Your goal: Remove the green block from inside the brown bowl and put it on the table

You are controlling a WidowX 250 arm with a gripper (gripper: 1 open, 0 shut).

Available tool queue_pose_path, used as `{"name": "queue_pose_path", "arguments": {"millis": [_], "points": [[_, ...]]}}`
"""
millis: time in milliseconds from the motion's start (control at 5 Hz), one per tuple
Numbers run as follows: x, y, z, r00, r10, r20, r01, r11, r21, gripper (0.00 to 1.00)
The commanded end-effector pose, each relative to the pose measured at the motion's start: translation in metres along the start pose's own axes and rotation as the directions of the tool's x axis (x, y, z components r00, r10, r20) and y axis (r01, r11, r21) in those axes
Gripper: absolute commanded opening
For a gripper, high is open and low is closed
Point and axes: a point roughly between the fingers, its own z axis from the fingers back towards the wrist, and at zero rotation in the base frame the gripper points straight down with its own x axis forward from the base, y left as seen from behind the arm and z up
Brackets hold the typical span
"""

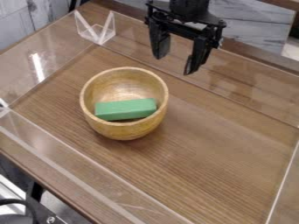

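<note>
- From my remote seat I see the gripper [176, 59] hanging at about one o'clock in the view, pointing down over the table [222, 131], with air showing under its tips.
- Its jaws stand wide apart and nothing sits between the two dark fingers [194, 61]; I read it as empty.
- The brown bowl [124, 105] sits a little left of the middle of the view, upright on the tabletop, its thick pale rim and wood grain plain to see.
- The green block [126, 109] lies flat inside that bowl, on its floor toward the near wall, long side running roughly from nine o'clock to three o'clock with a slight tilt.
- Taking the bowl as the dial's centre, the gripper is out at about one o'clock, clear of the rim and not touching bowl or block.
- Low clear plastic walls [93, 28] run along the table's edges; a folded transparent corner stands at about eleven o'clock from the bowl, well apart from it.
- A near clear wall crosses the lower left of the view at about seven o'clock from the bowl.
- A dark object shows at the bottom left corner, outside the walls; I cannot tell what it is.
</note>
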Motion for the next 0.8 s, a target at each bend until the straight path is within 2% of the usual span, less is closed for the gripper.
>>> {"name": "queue_pose_path", "arguments": {"millis": [0,200,400,600], "points": [[-0.01,0.013,-0.005,0.997,-0.073,-0.005,0.073,0.997,0.008,1.0],[-0.031,0.032,-0.031,0.966,-0.255,-0.036,0.256,0.966,0.019,1.0],[-0.055,0.05,-0.04,0.908,-0.419,-0.028,0.42,0.907,0.043,1.0],[-0.054,0.058,-0.041,0.895,-0.446,0.002,0.445,0.893,0.066,1.0]]}}
